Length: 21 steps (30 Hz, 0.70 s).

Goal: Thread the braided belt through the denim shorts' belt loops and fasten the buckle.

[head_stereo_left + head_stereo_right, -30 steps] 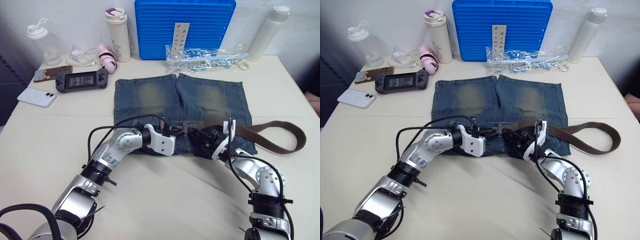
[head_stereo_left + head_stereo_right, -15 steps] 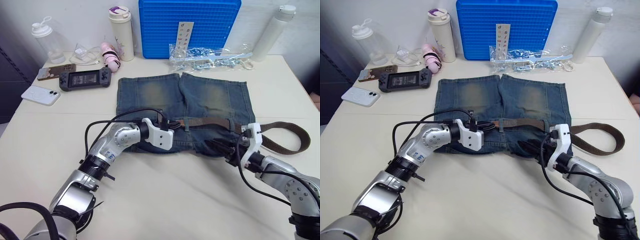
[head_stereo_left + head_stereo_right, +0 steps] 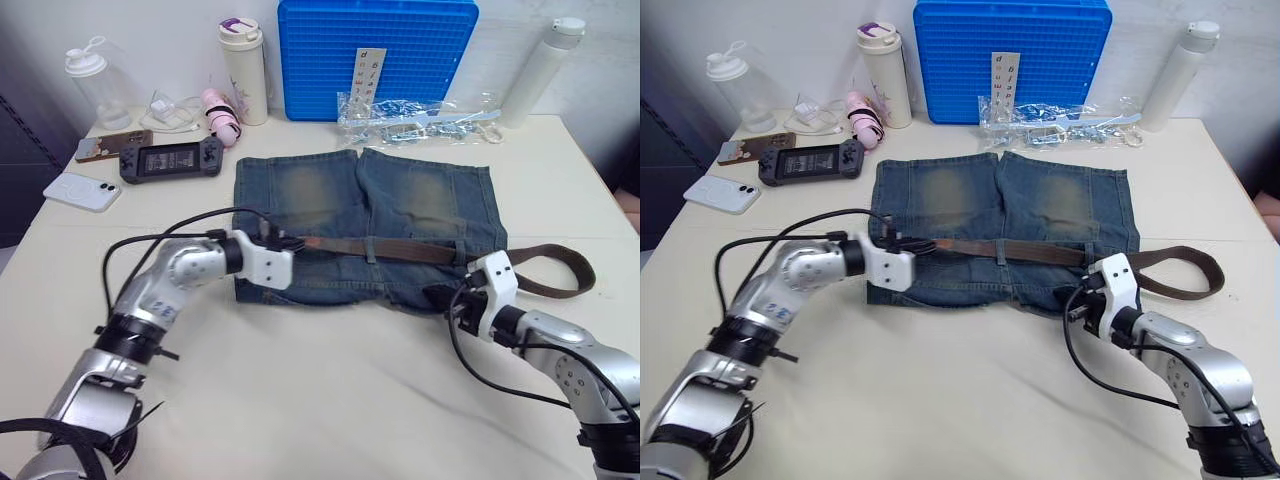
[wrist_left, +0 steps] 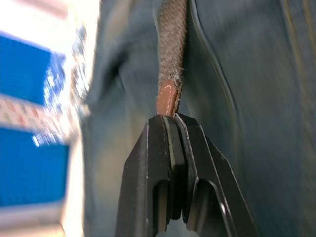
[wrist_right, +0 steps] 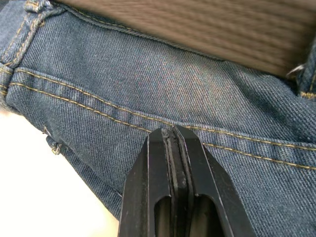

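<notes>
The denim shorts [image 3: 400, 200] lie flat on the table with the waistband toward me. The braided belt [image 3: 410, 249] runs along the waistband under two belt loops [image 3: 370, 248], then curls out past the right edge [image 3: 580, 268]. My left gripper [image 3: 283, 243] is at the waistband's left end, shut on the belt's reddish leather tip [image 4: 168, 96]. My right gripper [image 3: 440, 295] is shut, its fingertips [image 5: 163, 138] against the denim just below the belt near the right hip. The buckle is hidden.
A blue tray [image 3: 375, 50] stands at the back with a bag of metal parts [image 3: 420, 115] in front. Bottles [image 3: 245, 65] [image 3: 535, 70], a game console [image 3: 170, 158] and phones [image 3: 75, 190] sit at the back and left. Bare table lies in front.
My left gripper has drawn the belt tip leftward along the waistband, shrinking the loose loop on the right. My right gripper moved from mid-waistband to the right hip. The camera shifted.
</notes>
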### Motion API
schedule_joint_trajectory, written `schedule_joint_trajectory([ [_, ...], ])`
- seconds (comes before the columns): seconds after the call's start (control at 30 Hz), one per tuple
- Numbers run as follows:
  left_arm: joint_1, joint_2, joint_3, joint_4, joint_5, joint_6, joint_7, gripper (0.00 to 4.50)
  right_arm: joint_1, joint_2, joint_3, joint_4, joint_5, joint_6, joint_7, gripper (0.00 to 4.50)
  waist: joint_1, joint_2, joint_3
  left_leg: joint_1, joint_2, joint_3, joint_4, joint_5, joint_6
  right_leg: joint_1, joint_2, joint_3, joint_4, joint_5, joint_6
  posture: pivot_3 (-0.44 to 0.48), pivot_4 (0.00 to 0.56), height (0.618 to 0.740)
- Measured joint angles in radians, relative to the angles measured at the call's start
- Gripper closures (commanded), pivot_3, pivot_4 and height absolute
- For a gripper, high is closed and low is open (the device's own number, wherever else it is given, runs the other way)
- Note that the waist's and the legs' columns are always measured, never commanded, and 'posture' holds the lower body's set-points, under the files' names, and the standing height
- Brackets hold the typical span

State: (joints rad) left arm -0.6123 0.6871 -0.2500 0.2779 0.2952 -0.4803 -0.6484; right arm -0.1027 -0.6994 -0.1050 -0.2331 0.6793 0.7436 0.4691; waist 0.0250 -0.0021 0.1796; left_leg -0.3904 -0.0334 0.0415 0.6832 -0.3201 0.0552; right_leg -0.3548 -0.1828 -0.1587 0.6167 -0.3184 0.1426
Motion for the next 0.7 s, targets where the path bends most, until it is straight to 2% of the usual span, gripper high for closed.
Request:
schedule_joint_trajectory([
  [0.17,0.077,0.098,0.077,-0.016,-0.096,0.001,-0.068,4.50,-0.010,-0.006,-0.002,0.024,-0.036,-0.013,0.047,4.38,0.002,-0.002,-0.001,0.000,0.000,-0.001,0.000,-0.001,0.000,0.000,0.000,0.000,0.000,0.000,0.000,0.000,0.150,0.689],
  [0.3,0.093,0.108,0.090,-0.016,-0.119,0.002,-0.087,4.50,-0.017,-0.006,-0.005,0.051,-0.070,-0.063,0.093,4.38,0.004,-0.002,-0.001,0.000,-0.001,-0.001,0.000,-0.001,0.000,0.000,-0.001,0.000,0.000,0.000,0.000,0.000,0.150,0.689],
  [0.43,0.091,0.091,0.090,0.001,-0.139,0.006,-0.102,4.50,-0.014,-0.038,0.000,0.068,-0.134,-0.165,0.187,3.14,0.002,0.001,0.000,-0.002,-0.001,-0.001,0.000,-0.001,0.000,-0.002,0.000,0.000,0.001,0.000,0.000,0.000,0.150,0.689],
  [0.63,0.070,0.063,0.090,0.031,-0.140,0.011,-0.110,4.50,0.042,-0.155,-0.016,-0.042,-0.215,-0.291,0.323,0.26,0.002,0.003,0.002,-0.004,-0.001,0.000,-0.001,-0.001,0.000,-0.004,0.000,-0.002,0.001,0.000,0.000,0.000,0.150,0.689],
  [0.7,0.055,0.051,0.089,0.051,-0.140,0.010,-0.110,4.50,0.050,-0.185,-0.022,-0.093,-0.218,-0.307,0.356,0.26,0.002,0.003,0.002,-0.003,-0.001,0.000,-0.001,-0.001,0.000,-0.004,0.000,-0.002,0.001,0.000,0.000,0.000,0.150,0.689],
])
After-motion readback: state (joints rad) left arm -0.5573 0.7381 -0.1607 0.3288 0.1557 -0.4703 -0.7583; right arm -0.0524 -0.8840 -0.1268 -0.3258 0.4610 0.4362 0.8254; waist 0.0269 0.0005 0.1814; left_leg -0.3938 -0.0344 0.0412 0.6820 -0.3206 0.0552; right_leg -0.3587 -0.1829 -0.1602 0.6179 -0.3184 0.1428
